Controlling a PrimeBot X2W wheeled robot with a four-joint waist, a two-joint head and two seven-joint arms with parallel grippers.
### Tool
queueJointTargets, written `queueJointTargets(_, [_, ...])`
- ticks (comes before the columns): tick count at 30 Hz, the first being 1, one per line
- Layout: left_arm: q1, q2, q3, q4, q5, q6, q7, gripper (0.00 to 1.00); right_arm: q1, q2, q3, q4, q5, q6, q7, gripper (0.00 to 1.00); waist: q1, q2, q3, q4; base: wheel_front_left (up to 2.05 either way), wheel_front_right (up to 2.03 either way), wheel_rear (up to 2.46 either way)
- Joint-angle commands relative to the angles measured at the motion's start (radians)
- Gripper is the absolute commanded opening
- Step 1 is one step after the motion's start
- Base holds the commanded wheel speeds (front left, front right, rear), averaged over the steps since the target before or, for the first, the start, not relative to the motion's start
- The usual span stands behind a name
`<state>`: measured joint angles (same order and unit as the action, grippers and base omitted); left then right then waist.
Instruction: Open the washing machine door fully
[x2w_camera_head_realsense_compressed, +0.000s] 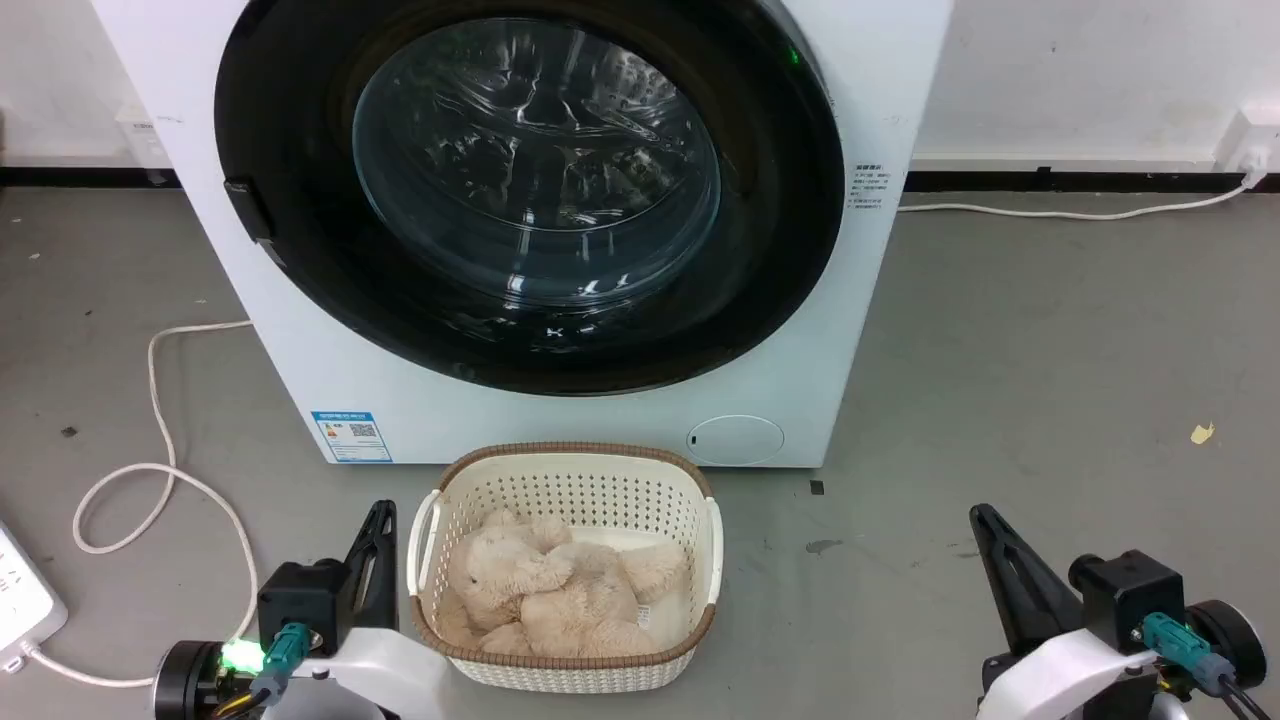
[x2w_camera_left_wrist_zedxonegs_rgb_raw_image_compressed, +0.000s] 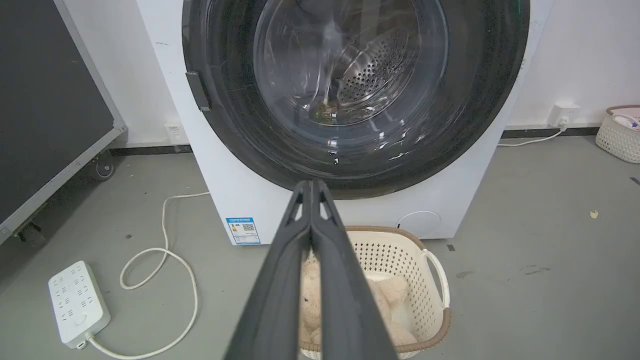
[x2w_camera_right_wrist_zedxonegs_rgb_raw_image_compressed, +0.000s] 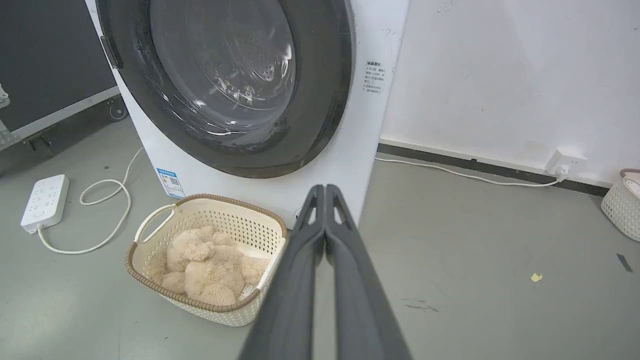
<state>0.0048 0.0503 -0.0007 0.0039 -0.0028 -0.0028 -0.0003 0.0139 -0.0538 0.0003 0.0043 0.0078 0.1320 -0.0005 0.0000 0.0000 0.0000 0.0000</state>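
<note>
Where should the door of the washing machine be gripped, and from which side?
Likely at the small black tab on the door's left rim: it is the one raised part of a smooth, shut ring. Come from the left with the left hand, fingers hooking behind it.

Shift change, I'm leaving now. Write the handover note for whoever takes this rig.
Left gripper: shut, empty, low beside the basket, touching nothing.
Right gripper: shut, empty, low at the right, touching nothing.
Washing machine door: closed, with a dark tab on its left edge, probably the handle.
Done: nothing yet.
Left: grip the tab, swing the door fully open.
</note>
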Motion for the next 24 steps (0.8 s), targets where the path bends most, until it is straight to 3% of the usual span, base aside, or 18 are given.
queueJointTargets(1, [-0.005,0.0,0.001,-0.004,0.003,0.003,0.0,0.0,-0.014,0.004,0.0,-0.004,-0.008,-0.001,0.0,0.0,0.0,0.0,0.0,0.0,0.0,0.0,0.0])
queueJointTargets(24, [-0.005,0.0,0.001,-0.004,0.003,0.003,0.0,0.0,-0.014,0.004,0.0,-0.004,-0.008,-0.001,0.0,0.0,0.0,0.0,0.0,0.0,0.0,0.0,0.0])
